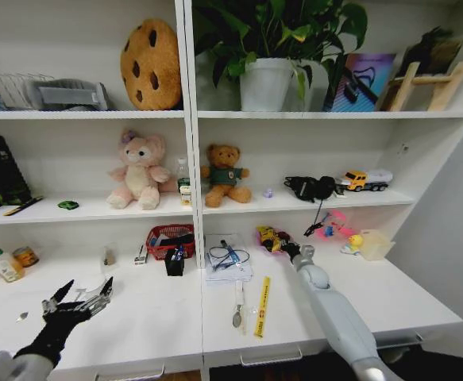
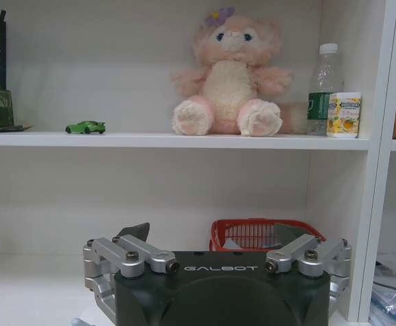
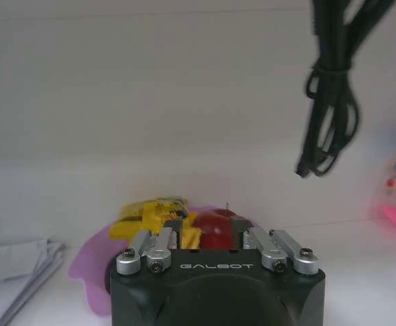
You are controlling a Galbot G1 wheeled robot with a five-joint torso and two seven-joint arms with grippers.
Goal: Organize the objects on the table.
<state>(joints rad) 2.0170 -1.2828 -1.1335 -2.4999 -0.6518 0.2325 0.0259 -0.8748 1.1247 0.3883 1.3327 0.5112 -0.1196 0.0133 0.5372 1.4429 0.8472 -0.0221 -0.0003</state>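
Right claw (image 1: 288, 247) opening around a red piece (image 3: 216, 229) in the pink dish (image 3: 97, 261) at counter (image 1: 160, 317) rear; we risk tipping it. Left claw (image 1: 79, 300) open, idle. Green toy car (image 2: 85, 127) on shelf (image 2: 184, 141).

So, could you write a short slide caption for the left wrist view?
Open left gripper faces a red basket; above, a shelf holds a green toy car and pink plush bear.
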